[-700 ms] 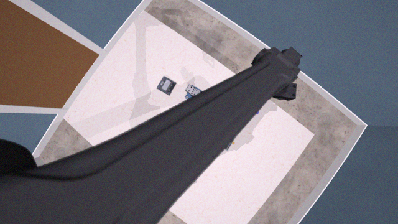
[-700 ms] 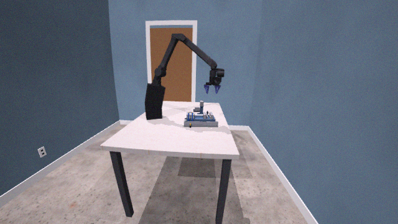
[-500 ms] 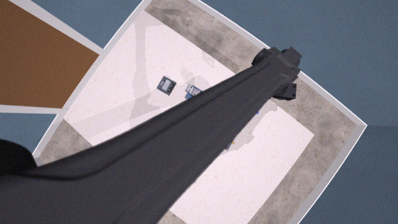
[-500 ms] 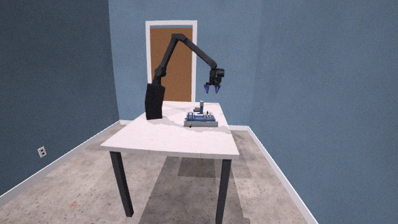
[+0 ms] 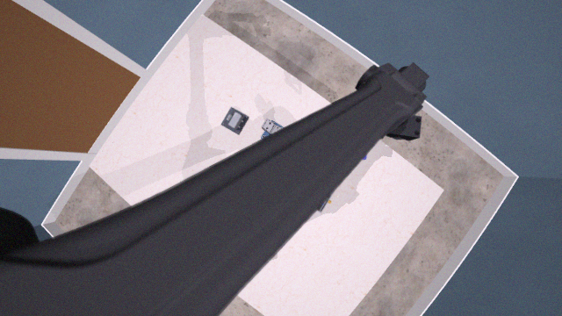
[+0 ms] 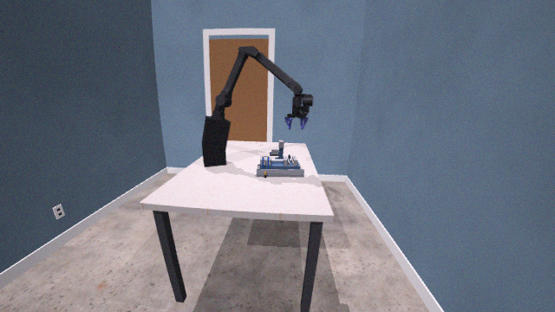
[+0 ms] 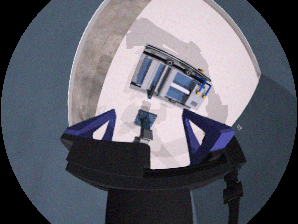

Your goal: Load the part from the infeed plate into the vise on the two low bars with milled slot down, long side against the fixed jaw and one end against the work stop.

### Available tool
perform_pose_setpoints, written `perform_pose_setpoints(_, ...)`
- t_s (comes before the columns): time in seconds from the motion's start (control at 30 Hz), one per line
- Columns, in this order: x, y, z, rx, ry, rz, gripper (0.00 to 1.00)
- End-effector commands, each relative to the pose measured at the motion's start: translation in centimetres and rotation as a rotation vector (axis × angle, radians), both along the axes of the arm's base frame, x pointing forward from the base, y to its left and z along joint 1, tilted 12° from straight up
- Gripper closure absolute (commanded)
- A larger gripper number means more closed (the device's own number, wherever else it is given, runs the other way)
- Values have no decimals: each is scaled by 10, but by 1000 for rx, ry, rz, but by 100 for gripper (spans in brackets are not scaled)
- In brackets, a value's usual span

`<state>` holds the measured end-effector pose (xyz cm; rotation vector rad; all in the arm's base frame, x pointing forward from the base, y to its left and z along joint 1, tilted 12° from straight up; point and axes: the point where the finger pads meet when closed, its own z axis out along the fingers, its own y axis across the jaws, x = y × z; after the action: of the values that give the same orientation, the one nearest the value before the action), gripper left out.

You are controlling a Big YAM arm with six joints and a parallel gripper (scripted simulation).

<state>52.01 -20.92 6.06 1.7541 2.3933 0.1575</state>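
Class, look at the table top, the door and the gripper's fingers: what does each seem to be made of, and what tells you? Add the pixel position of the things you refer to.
Table top (image 6: 243, 195): perhaps laminate or stone, pale with faint flecks.
Door (image 6: 238, 87) (image 5: 57, 83): possibly painted or stained wood, flat even brown.
Gripper's fingers (image 6: 303, 123): probably plastic, evenly purple-blue, without metallic glint.

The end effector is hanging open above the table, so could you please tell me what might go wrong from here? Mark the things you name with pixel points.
The open end effector (image 6: 296, 123) (image 7: 149, 112) hangs well above the vise (image 6: 280, 166) (image 7: 170, 82), so a sideways error could grow on the way down. The upright stand (image 6: 281, 149) (image 7: 145, 120) beside the vise rises above it and might be clipped by a low sweep. From the top view, the arm (image 5: 211, 175) (image 6: 277, 71) covers most of the vise, so a misplacement could go unseen there.
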Motion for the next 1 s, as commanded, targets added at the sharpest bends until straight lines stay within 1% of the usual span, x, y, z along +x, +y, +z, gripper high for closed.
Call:
perform_pose_setpoints(0.0, 10, 28, -2, 3, -11, -16, 0)
perform_pose_setpoints(0.07, 15, 62, -5, 15, -12, -44, 0)
perform_pose_setpoints(0.1, 17, 79, -2, 20, -22, -63, 0)
perform_pose_setpoints(0.13, 17, 90, 1, 29, -32, -84, 0)
perform_pose_setpoints(0.17, 15, 99, -18, 35, 7, -85, 0)
perform_pose_setpoints(0.2, 16, 110, -22, 35, 7, -85, 0)
perform_pose_setpoints(0.23, 16, 131, -19, 42, -1, -109, 0)
perform_pose_setpoints(0.27, 16, 138, -21, 42, -1, -109, 0)
perform_pose_setpoints(0.3, 17, 167, -7, 52, -36, -133, 0)
perform_pose_setpoints(0.4, 17, 167, -7, 52, -36, -133, 0)
perform_pose_setpoints(0.43, 14, 198, -10, 64, -36, -160, 0)
perform_pose_setpoints(0.47, 13, 198, -14, 64, -29, -160, 0)
perform_pose_setpoints(0.5, 8, 228, -14, 77, -36, -186, 0)
perform_pose_setpoints(0.53, 7, 228, -20, 76, -24, -187, 0)
perform_pose_setpoints(0.57, 4, 228, -36, 72, 7, -188, 0)
perform_pose_setpoints(0.6, -1, 257, -24, 88, -24, -213, 0)
perform_pose_setpoints(0.63, -2, 257, -32, 85, -9, -214, 0)
perform_pose_setpoints(0.67, -8, 284, -22, 103, -34, -238, 0)
perform_pose_setpoints(0.7, -8, 284, -22, 103, -34, -238, 0)
perform_pose_setpoints(0.73, -11, 284, -34, 97, -11, -239, 0)
perform_pose_setpoints(0.77, -18, 309, -25, 115, -34, -262, 0)
perform_pose_setpoints(0.8, -19, 308, -31, 111, -22, -262, 0)
perform_pose_setpoints(0.83, -27, 330, -28, 126, -33, -283, 0)
perform_pose_setpoints(0.87, -28, 330, -32, 123, -25, -284, 0)
perform_pose_setpoints(0.9, -37, 349, -31, 135, -31, -302, 0)
perform_pose_setpoints(0.97, -37, 349, -31, 135, -31, -302, 0)
